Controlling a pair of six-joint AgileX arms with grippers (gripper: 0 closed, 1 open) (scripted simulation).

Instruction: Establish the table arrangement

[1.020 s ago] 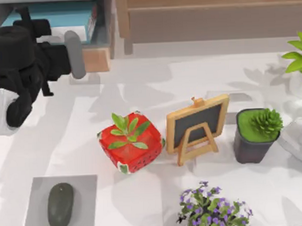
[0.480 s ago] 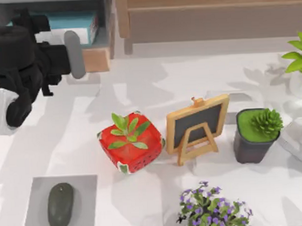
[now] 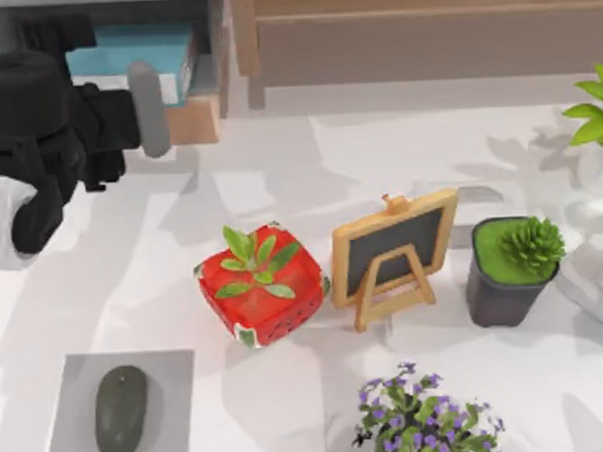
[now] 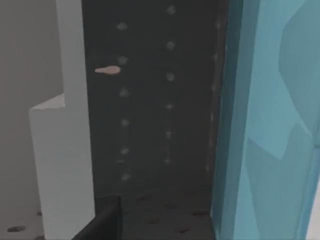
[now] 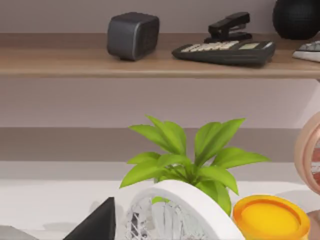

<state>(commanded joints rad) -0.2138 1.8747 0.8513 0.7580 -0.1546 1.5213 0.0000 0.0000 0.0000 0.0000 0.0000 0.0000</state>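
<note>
Reaching toward the shelf unit [image 3: 201, 100] at the white surface's [image 3: 279, 177] far-left edge: left arm, with its end effector [image 3: 148, 109] beside a teal book [image 3: 138, 43] (finger state cannot be told). On the surface: strawberry planter [image 3: 261, 285], chalkboard easel [image 3: 395, 256], possibly a mouse [image 3: 120, 412] on a grey mat [image 3: 69, 396].

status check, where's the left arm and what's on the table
Left gripper at the shelf's blue book, top-left. Table: strawberry pot, chalkboard, mouse. Nothing blocking.
</note>
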